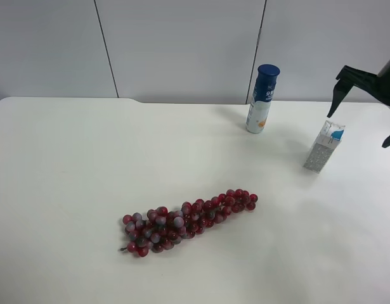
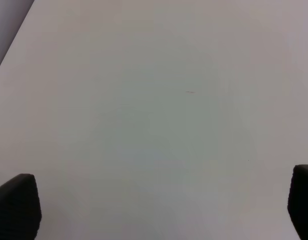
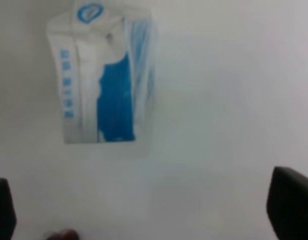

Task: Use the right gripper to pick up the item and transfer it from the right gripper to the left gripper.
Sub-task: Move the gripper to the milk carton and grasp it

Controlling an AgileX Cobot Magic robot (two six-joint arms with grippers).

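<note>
High cam: milk carton (image 1: 324, 147) stood on the table (image 1: 68, 164) near the view's right edge, beside and in front of the blue-capped bottle (image 1: 262, 98), well apart from the grapes (image 1: 188, 220). It was upright, long axis vertical, gable up, grey printed side to the camera. Right gripper (image 1: 358, 130) hung just beside it, wide open, holding nothing.

Right wrist: carton (image 3: 101, 75) showed its blue-swoosh face, ahead of the right gripper (image 3: 146, 210) and off to one side of the gap. Nothing sat between the jaws.

Left wrist: left gripper (image 2: 159, 205) was open and empty over bare table (image 2: 154, 100); no carton in view.

Risks, my read: the carton is off-centre to the jaws, so one finger may touch first and tip or shove this tall, light box. A grip on the gable could crush or slip. Grabbing mid-body may leave the left gripper little to take.
</note>
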